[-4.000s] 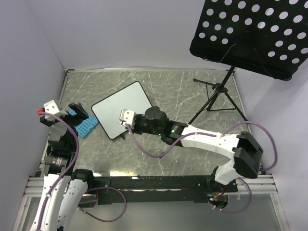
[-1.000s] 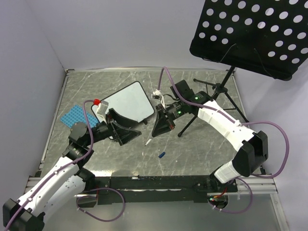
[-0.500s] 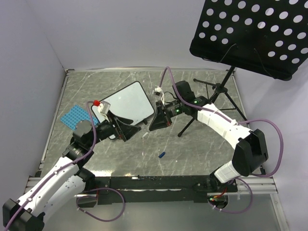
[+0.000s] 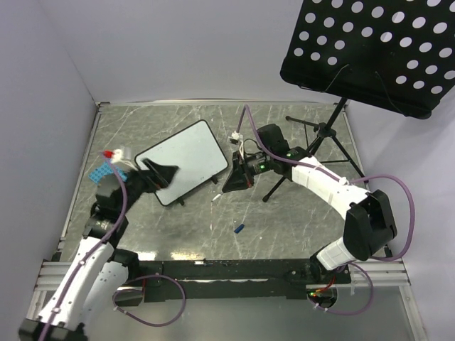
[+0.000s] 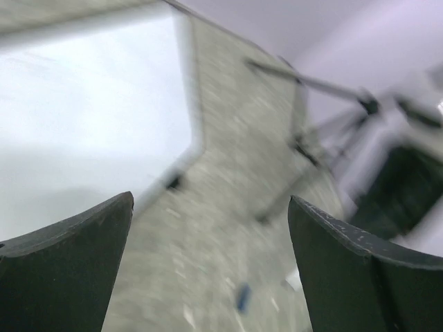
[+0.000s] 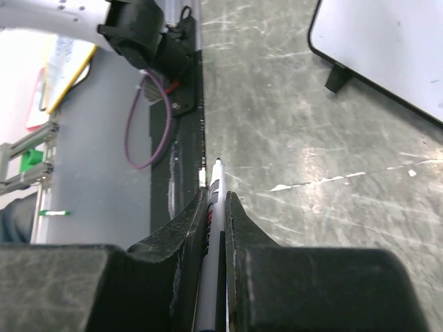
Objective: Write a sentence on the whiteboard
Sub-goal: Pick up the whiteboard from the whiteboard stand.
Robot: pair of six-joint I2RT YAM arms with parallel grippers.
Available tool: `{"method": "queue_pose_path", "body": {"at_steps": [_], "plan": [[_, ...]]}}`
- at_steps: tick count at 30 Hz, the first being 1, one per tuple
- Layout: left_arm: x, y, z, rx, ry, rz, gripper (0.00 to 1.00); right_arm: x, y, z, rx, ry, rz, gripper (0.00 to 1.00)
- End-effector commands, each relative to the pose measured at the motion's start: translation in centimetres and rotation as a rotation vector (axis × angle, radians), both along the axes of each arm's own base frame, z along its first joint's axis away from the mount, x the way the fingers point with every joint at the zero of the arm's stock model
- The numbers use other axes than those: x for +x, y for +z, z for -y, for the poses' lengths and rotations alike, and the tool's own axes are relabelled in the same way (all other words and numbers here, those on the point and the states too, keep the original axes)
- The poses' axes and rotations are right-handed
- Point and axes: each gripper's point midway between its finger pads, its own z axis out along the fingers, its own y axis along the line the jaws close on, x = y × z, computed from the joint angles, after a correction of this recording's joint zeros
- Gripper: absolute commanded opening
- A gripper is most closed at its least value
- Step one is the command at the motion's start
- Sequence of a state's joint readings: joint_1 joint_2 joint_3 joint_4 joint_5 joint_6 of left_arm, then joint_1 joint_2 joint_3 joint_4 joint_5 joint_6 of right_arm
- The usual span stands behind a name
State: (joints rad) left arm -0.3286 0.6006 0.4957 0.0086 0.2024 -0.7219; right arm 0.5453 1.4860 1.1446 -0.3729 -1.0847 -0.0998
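We see our left gripper [image 5: 211, 200] with its two dark fingers [image 5: 69, 270] spread wide apart. Beyond them, at upper left, lies the whiteboard [image 5: 90, 104], plain white, one rounded corner and a small foot [image 5: 173, 182] showing. A small blue object [image 5: 241, 297] rests on the grey marbled table [image 5: 228, 138]. Blurred tripod legs [image 5: 304, 83] stand farther off.

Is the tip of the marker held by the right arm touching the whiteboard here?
Apart. The right wrist view shows the marker tip over bare table, with a clear stretch of it between the tip and the whiteboard corner.
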Motion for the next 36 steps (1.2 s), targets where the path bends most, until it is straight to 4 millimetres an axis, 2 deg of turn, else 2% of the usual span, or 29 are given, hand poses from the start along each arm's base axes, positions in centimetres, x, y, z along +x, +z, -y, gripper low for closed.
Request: {"method": "queue_pose_path", "body": {"at_steps": [1, 2, 3, 4, 7, 9, 18, 19, 24, 31, 35, 36], "plan": [[2.5, 0.2, -5.2, 0.025, 0.138, -0.061, 0.97, 0.5, 1.9, 0.4, 0.039, -0.023, 0.136, 0.00], [3.0, 0.0, -6.8, 0.045, 0.184, -0.068, 0.97, 0.4, 2.0, 0.4, 0.039, -0.019, 0.141, 0.00], [3.2, 0.8, -7.1, 0.057, 0.192, -0.057, 0.97, 0.3, 2.0, 0.5, 0.041, -0.019, 0.145, 0.00], [3.4, 0.5, -8.2, 0.070, 0.232, -0.074, 0.97, 0.1, 2.2, 0.6, 0.048, -0.015, 0.153, 0.00], [3.0, 1.0, -8.8, 0.096, 0.255, -0.053, 0.97, -0.4, 2.3, 1.0, 0.052, -0.007, 0.183, 0.00], [2.8, 0.3, -9.3, 0.114, 0.284, -0.064, 0.97, -0.5, 2.5, 1.1, 0.055, 0.004, 0.215, 0.00], [1.6, -0.1, -9.0, 0.103, 0.270, 0.014, 0.97, -0.6, 2.4, 1.3, 0.047, 0.021, 0.249, 0.00], [1.1, 0.6, -9.1, 0.088, 0.281, 0.048, 0.97, -0.5, 2.4, 1.4, 0.045, 0.016, 0.258, 0.00], [0.4, 0.6, -9.8, 0.027, 0.349, 0.063, 0.96, -0.4, 2.6, 1.5, 0.043, 0.016, 0.277, 0.00], [0.9, -0.9, -9.7, -0.028, 0.357, -0.036, 0.96, -0.5, 2.2, 1.4, 0.038, 0.027, 0.264, 0.00], [1.1, -0.8, -9.3, -0.023, 0.328, -0.015, 0.97, -0.4, 2.1, 1.5, 0.035, 0.027, 0.269, 0.00], [1.3, -0.7, -9.7, -0.015, 0.341, -0.014, 0.97, -0.5, 2.1, 1.4, 0.035, 0.030, 0.269, 0.00]]}}
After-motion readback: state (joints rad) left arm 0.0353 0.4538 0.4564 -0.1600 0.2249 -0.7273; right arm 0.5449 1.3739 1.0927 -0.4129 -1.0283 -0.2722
